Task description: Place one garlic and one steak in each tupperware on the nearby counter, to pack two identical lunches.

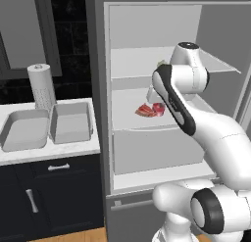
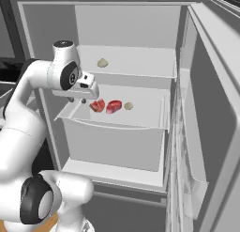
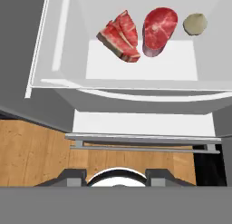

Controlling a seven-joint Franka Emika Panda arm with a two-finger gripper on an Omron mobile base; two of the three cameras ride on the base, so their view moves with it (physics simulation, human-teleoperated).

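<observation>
Gripper poised at the open fridge, nothing packed yet

The gripper (image 2: 84,100), its opening not discernible, is held empty just left of the steaks (image 3: 136,33); both tupperware (image 1: 71,121) sit unfilled on the counter (image 1: 59,150). Two steaks lying close to each other could be disturbed together.

White paper-towel roll (image 1: 41,85) upright at the back of the marble top, dark navy cabinets (image 1: 49,197) with silver handles (image 1: 59,166) beneath, open white fridge (image 2: 126,48), wooden floor (image 3: 31,150)
</observation>
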